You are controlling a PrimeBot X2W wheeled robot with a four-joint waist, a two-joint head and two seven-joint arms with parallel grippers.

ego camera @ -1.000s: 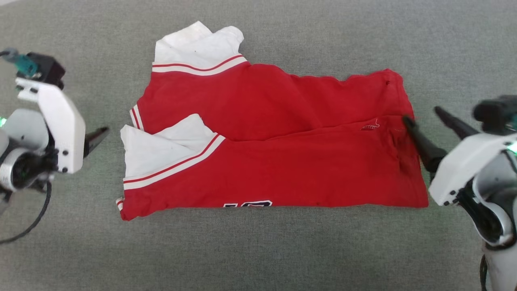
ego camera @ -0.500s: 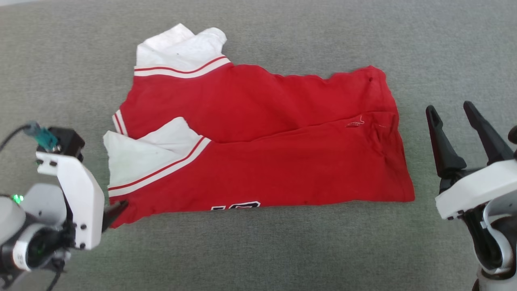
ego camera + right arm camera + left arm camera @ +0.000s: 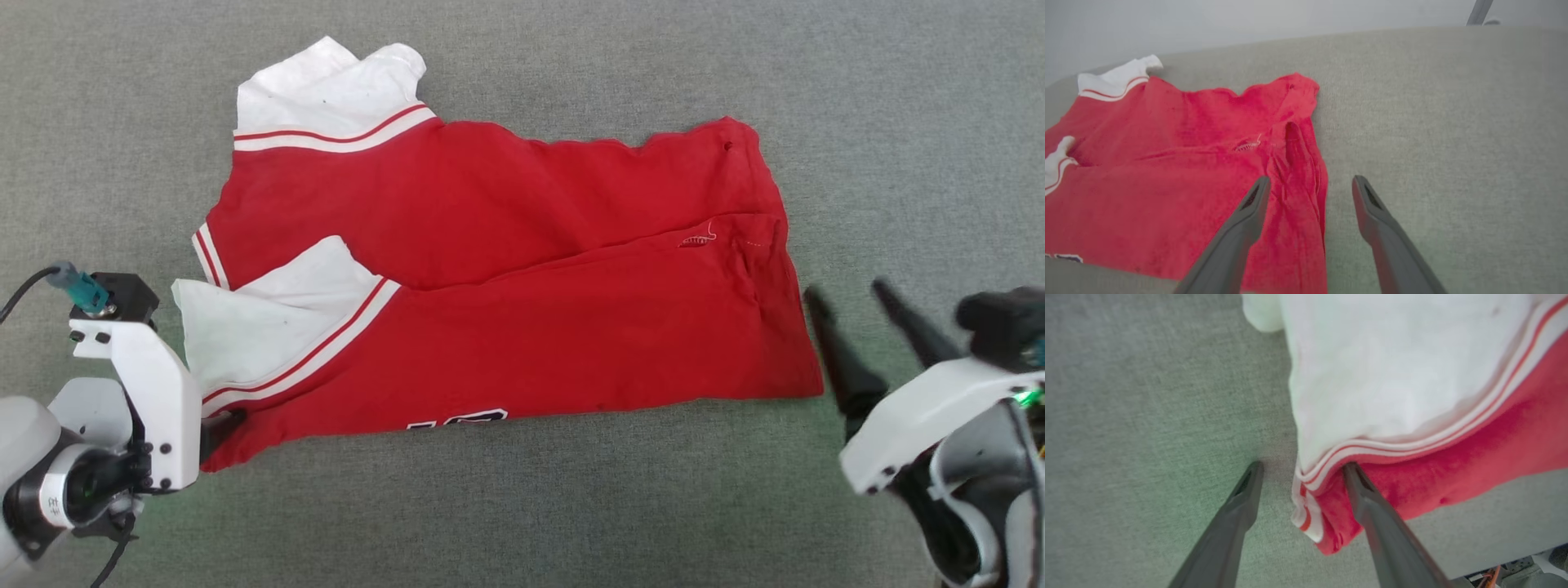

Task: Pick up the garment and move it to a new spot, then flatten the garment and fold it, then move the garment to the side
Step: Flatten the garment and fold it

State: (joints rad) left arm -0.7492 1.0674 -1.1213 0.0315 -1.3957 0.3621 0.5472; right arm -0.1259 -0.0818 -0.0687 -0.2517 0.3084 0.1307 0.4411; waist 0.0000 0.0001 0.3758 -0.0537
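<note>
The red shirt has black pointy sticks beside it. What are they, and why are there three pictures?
Those sticks are a robot's fingers. It has two arms, and each ends in a gripper with two fingers. The big picture comes from a camera on its head, looking down at the shirt, which lies folded on a grey cloth surface. The other two pictures come from small cameras on its wrists, looking along the fingers. The left gripper is open, with one corner of the shirt between its fingers. The right gripper is open by the shirt's other end. Nothing is held.
</note>
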